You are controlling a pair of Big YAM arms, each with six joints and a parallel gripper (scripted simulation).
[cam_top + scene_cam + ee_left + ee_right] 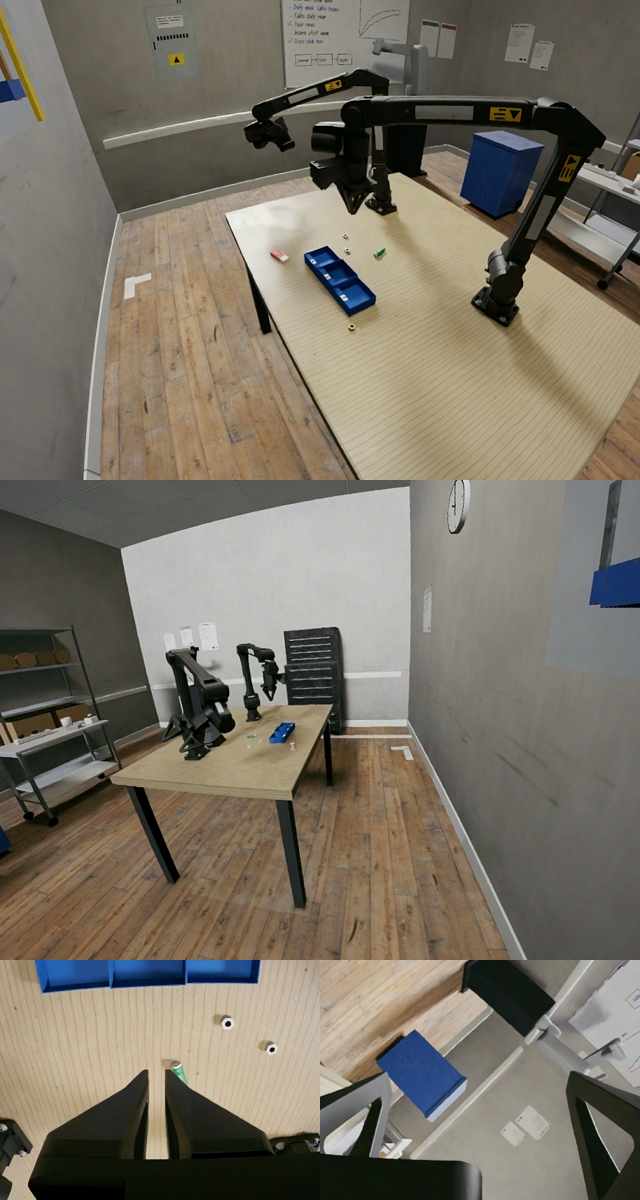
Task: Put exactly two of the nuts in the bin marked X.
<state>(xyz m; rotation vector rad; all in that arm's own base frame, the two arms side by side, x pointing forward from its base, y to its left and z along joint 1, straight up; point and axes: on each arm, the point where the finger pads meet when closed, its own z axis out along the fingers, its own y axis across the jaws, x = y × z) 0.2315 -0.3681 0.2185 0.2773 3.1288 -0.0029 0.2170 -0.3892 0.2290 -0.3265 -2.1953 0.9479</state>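
Note:
Two white nuts lie on the table beside the far end of the bins. A yellow nut lies off the near end in the top view. The joined row of three blue bins stands flat, and no object shows inside; the labels are too small to read surely. My left gripper is shut to a narrow gap, empty, pointing down high above the table. My right gripper is wide open and empty, facing the wall, away from the nuts.
A green battery lies on the table on the arms' side of the bins. A red and white eraser lies beyond the bins, towards the table edge. The right arm is raised at the far end in the top view.

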